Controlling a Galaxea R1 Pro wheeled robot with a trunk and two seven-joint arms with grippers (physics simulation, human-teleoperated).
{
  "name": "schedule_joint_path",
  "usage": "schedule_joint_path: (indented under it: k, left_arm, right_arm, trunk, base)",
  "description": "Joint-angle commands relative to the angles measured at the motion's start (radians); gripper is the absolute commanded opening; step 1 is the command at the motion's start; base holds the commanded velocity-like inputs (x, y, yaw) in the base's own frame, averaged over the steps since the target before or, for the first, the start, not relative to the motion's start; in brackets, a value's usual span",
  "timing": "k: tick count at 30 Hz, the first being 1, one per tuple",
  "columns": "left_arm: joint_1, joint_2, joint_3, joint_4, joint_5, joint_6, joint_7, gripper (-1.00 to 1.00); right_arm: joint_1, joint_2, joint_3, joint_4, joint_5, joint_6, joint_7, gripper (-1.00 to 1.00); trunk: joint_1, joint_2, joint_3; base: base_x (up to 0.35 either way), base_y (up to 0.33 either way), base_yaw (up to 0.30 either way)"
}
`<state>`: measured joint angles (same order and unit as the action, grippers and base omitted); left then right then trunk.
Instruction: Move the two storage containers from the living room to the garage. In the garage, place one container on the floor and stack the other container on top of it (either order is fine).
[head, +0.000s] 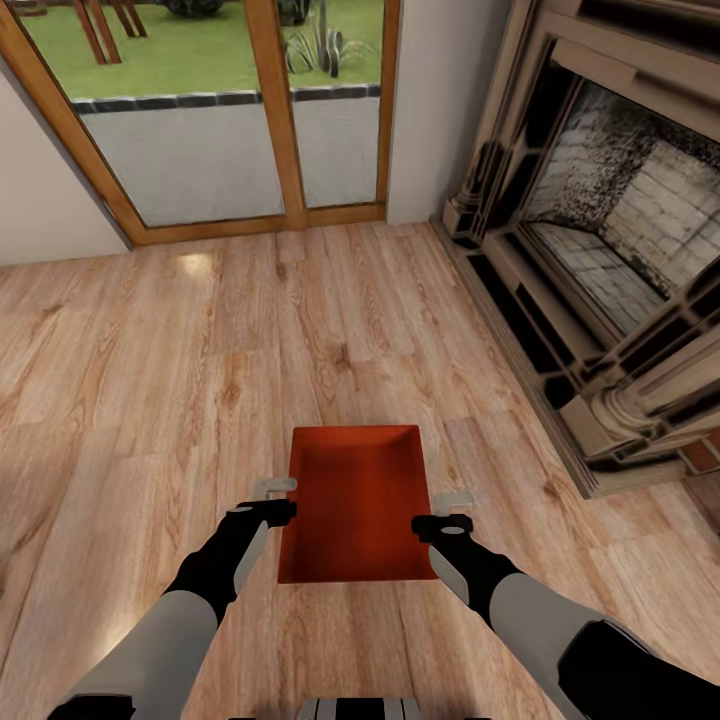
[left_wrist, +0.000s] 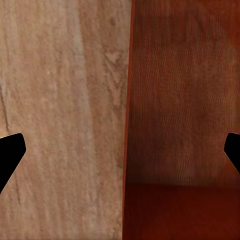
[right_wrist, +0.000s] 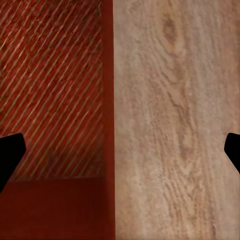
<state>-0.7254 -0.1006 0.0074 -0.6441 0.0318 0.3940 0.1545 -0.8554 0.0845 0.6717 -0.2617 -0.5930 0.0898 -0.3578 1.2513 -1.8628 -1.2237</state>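
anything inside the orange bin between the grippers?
The storage container looks empty: its flat bottom and inner walls show bare in the head view. It sits on the wood-plank floor. Both wrist views show part of the inside, also bare. The floor beneath it is covered.

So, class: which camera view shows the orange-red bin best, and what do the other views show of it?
The head view: the whole bin shows on the wood floor, open top, four walls, an arm at each long side. The left wrist view shows one wall and part of the inside; the right wrist view, an edge and striped inside.
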Motion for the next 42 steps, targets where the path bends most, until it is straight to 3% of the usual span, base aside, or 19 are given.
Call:
schedule_joint_path:
  k: [1, 18, 38, 42]
  left_arm:
    - [0.000, 0.000, 0.001, -0.001, 0.004, 0.005, 0.004, 1.00]
    - [0.000, 0.001, 0.000, 0.000, 0.004, 0.005, 0.005, 1.00]
    - [0.000, 0.000, -0.001, 0.019, 0.004, 0.005, 0.006, 1.00]
    - [0.000, -0.001, -0.028, 0.029, 0.004, 0.005, 0.008, 1.00]
  right_arm:
    - [-0.001, 0.000, 0.009, -0.002, -0.004, 0.007, -0.007, 1.00]
    - [-0.001, 0.001, 0.009, -0.002, -0.001, 0.007, 0.000, 1.00]
    - [-0.001, 0.000, 0.011, -0.002, -0.002, 0.007, 0.001, 1.00]
    - [-0.001, 0.000, 0.010, -0.002, -0.003, 0.008, 0.001, 1.00]
  trunk:
    - [0.000, 0.000, -0.001]
    - [0.000, 0.000, -0.001]
    - [0.077, -0.140, -0.063]
    - [0.092, -0.168, -0.076]
  base:
    - [0.000, 0.000, 0.000]
    - [0.000, 0.000, 0.000]
    - [0.000, 0.000, 0.000]
    - [0.000, 0.000, 0.000]
